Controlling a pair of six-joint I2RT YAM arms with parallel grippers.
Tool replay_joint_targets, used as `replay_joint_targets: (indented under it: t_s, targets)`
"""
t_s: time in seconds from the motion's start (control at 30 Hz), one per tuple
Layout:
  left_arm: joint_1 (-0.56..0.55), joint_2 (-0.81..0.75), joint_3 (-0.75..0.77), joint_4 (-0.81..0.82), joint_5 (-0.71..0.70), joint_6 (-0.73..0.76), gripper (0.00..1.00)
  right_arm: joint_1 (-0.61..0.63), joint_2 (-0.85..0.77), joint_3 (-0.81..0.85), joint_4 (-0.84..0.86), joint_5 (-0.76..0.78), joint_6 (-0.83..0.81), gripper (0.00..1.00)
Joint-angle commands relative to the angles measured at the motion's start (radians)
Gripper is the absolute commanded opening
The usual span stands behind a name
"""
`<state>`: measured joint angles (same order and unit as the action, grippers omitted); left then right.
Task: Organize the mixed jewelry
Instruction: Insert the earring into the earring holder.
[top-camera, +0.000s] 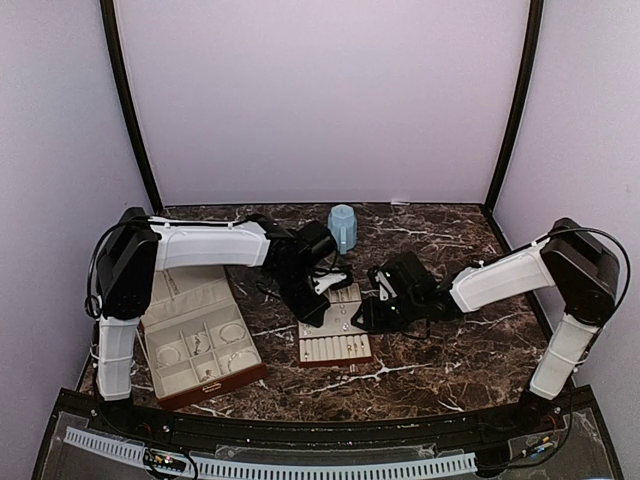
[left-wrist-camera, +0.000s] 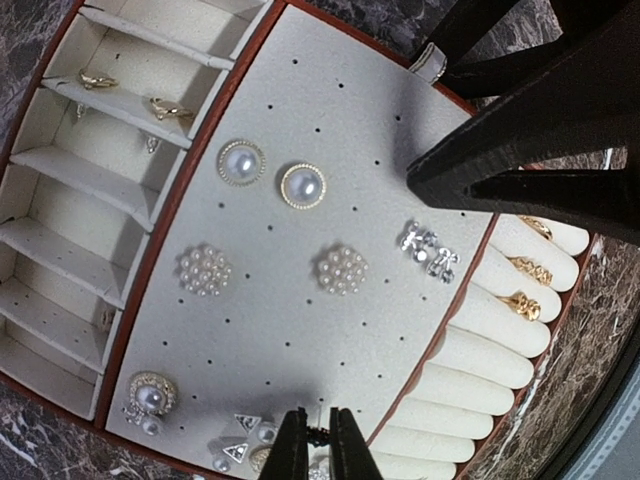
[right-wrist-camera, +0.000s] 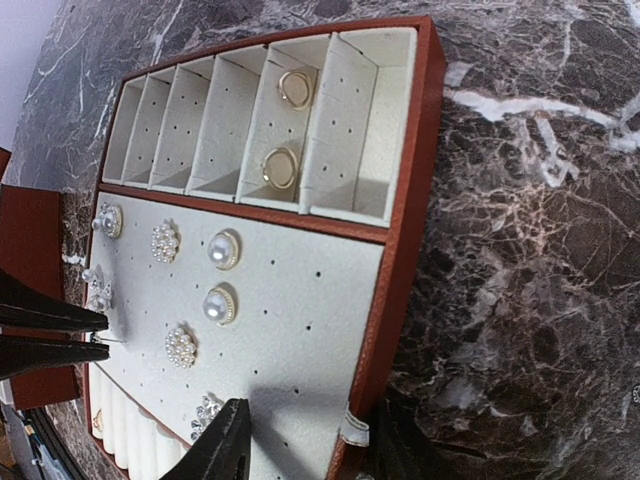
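My left gripper (left-wrist-camera: 318, 447) has its fingers pressed almost together over one end of the tray's (right-wrist-camera: 405, 200) perforated panel (left-wrist-camera: 300, 330). They pinch a tiny pin-like piece (right-wrist-camera: 103, 340) that is too small for me to name. In the left wrist view a few small studs (left-wrist-camera: 238, 440) lie just beside those tips. The cluster studs (left-wrist-camera: 341, 269) and pearl studs (left-wrist-camera: 302, 185) sit further up the panel, well apart from the fingers, and a crystal piece (left-wrist-camera: 430, 250) lies near the panel's edge.

My right gripper (right-wrist-camera: 312, 450) is part open. It straddles the tray's reddish wall, and the white tab (right-wrist-camera: 355, 425) sits between its fingers.

The left wrist camera shows me gold rings (left-wrist-camera: 527, 268) tucked between the cream rolls past the panel. The right wrist camera shows two more gold loops (right-wrist-camera: 280, 167) lying in one of the narrow compartments. It also shows the pin poking from my left fingertips, which the left camera hides.

Only the overhead view shows the wider layout. The tray lies on the marble table (top-camera: 450, 360) between the two arms. The open jewelry box (top-camera: 178, 388) is on the left with thin hoops (top-camera: 232, 332) in its compartments, and a blue cup (top-camera: 342, 228) stands behind. From up there both sets of fingers are too dark to read.
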<state>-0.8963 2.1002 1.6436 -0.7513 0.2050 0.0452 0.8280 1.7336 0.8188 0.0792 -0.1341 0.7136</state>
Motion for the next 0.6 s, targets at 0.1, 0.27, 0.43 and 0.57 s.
replay_joint_targets:
  t_s: [0.1,0.27,0.43,0.57]
  targets:
    - [-0.007,0.001,0.021,-0.038,-0.016,0.018,0.0,0.018,0.023,0.006,0.007,-0.011,0.004,0.41]
    - [-0.008,0.003,0.022,-0.023,-0.016,0.017,0.0,0.018,0.021,0.005,0.004,-0.009,0.001,0.41]
    - [-0.008,0.007,0.021,-0.018,-0.011,0.016,0.0,0.019,0.023,0.005,0.004,-0.008,0.003,0.41]
    - [-0.01,0.009,0.022,-0.013,-0.002,0.015,0.0,0.019,0.023,0.006,0.001,-0.008,0.002,0.41]
